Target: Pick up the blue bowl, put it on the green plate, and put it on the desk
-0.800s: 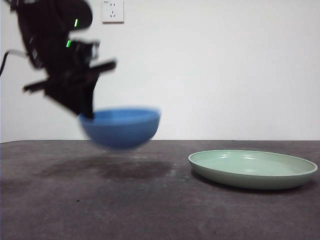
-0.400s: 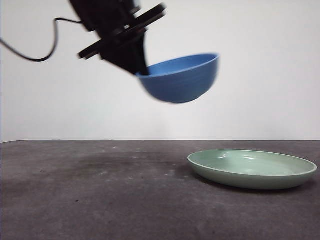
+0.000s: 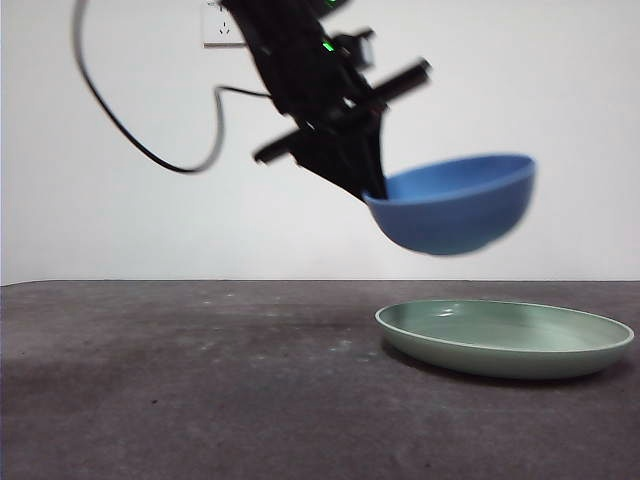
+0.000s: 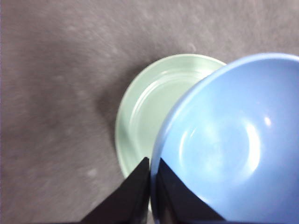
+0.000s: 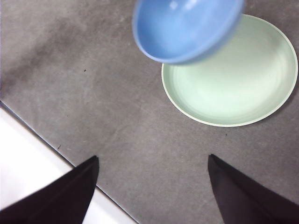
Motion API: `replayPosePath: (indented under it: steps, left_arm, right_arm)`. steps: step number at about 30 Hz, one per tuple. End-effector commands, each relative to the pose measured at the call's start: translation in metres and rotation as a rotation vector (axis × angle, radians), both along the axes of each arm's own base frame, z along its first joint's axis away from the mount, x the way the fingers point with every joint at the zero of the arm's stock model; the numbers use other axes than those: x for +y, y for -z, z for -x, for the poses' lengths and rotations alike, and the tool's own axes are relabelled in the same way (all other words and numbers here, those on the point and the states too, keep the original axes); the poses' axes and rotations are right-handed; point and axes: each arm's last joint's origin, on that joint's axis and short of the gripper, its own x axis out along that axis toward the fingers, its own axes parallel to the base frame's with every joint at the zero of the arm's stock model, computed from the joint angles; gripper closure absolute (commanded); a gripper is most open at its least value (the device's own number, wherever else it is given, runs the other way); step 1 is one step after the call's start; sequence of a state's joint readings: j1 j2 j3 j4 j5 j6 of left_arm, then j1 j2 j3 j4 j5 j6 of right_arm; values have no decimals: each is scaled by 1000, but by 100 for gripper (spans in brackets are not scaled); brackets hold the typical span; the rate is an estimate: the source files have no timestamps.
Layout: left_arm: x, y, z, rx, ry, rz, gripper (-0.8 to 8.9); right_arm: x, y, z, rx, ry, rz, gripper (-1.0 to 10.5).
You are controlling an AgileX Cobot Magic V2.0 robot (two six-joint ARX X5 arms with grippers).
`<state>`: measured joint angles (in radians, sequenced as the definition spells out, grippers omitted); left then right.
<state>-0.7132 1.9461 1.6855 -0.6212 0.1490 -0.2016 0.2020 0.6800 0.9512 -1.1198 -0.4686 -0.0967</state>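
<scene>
blue bowl [image 3: 455, 212] — airborne, tilted | green plate [image 3: 505, 338] — flat on desk [image 3: 180, 390]

Count: one bowl, one plate, two grippers.
One blue bowl [image 3: 455, 215] is hanging in the air above the one green plate [image 3: 505, 338], which is lying alone on the single dark surface [image 3: 180, 390]; one wall socket [image 3: 224, 25] is showing behind, with two grippers appearing overall.
</scene>
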Motion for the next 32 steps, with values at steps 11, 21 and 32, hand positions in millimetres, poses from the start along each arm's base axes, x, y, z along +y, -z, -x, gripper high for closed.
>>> replayPosePath:
  steps: [11, 21, 32]
  left_arm:
    - [-53, 52, -33, 95, 30, -78, 799]
    - [-56, 66, -34, 123, 41, -110, 797]
    - [-57, 62, -30, 134, 47, -119, 556]
  right_arm:
    - [-4, -6, 17, -29, 31, 7, 573]
    - [-4, -7, 18, -32, 31, 6, 573]
    - [-4, -7, 18, -32, 31, 6, 573]
